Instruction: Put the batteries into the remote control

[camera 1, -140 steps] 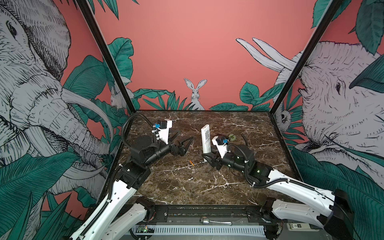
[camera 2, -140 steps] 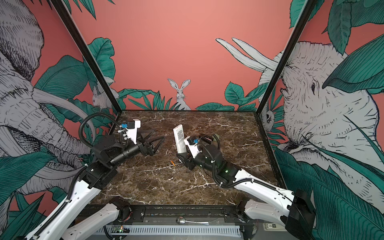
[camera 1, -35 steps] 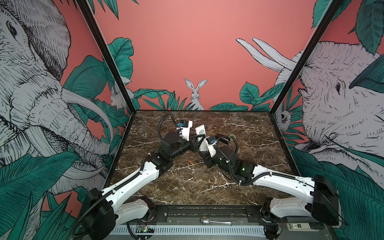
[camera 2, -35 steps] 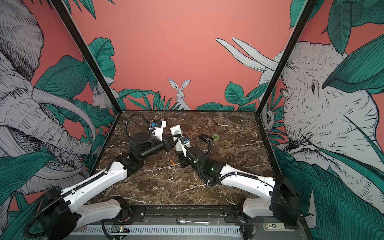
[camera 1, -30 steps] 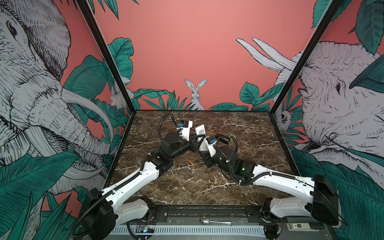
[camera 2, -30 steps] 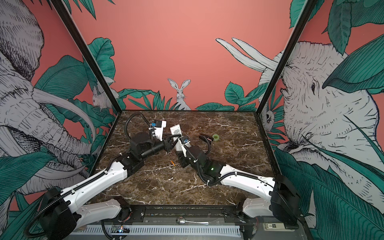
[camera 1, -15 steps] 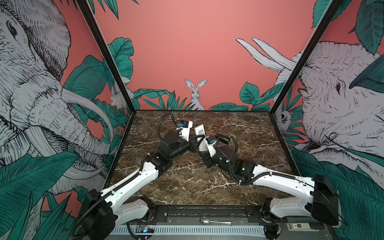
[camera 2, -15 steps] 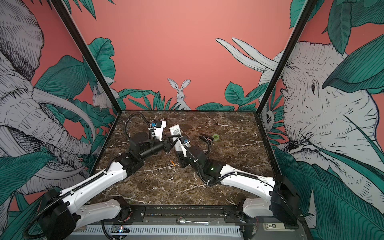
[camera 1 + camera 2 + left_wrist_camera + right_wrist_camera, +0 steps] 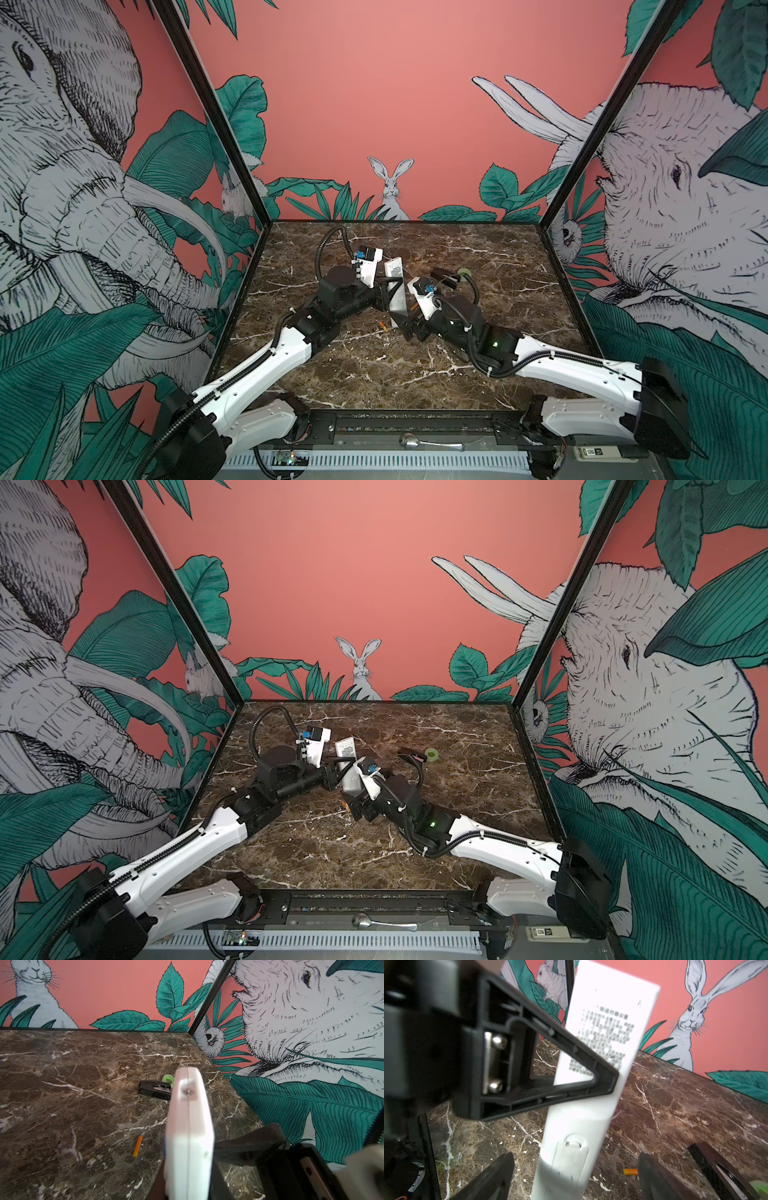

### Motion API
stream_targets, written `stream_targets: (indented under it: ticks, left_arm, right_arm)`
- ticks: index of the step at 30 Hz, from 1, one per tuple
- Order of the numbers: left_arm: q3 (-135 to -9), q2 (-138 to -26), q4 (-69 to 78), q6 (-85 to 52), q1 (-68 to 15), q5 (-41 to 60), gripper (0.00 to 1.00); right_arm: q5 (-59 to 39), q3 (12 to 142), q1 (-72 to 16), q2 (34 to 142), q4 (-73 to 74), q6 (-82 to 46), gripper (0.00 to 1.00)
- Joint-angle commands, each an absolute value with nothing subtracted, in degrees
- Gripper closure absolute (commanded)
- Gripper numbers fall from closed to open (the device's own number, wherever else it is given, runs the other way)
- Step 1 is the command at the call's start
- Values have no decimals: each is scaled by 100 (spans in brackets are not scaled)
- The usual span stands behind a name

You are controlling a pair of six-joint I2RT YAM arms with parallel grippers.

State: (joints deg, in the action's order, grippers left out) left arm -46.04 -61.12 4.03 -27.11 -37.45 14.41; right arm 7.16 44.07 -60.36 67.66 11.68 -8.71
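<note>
Left gripper [image 9: 392, 293] clamps remote control [image 9: 394, 269] mid-body — right gripper [image 9: 575, 1157] spread wide (flanking lower end).

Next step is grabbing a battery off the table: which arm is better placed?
Right. The left gripper is shut on the remote control, so it is busy. The right gripper has open jaws, holds nothing, and a battery lies on the table close beside it.
</note>
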Motion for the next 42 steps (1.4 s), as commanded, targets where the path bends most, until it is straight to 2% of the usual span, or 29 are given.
stream_targets:
  ticks: [1,6,17,25,42]
  left_arm:
    - [-4702,-5759,-53,-2573,-3446,1745,100]
    - [-4616,-5491,-432,-2559,-2962,2498,100]
    - [-4595,-5553,-731,-2581,-2839,3676,100]
    - [-4394,-5569,-454,-2797,-2835,4002,100]
    - [-4368,-5629,-448,-2884,-2839,4260,100]
  right_arm:
    - [211,4072,-6150,6387,1621,-182,3]
    - [-316,4129,-6267,6081,979,651,2]
    - [-135,4902,-6532,6283,-32,1838,3]
    - [84,5307,-6721,6746,-470,2294,22]
    - [33,5559,-6842,7186,-563,2382,36]
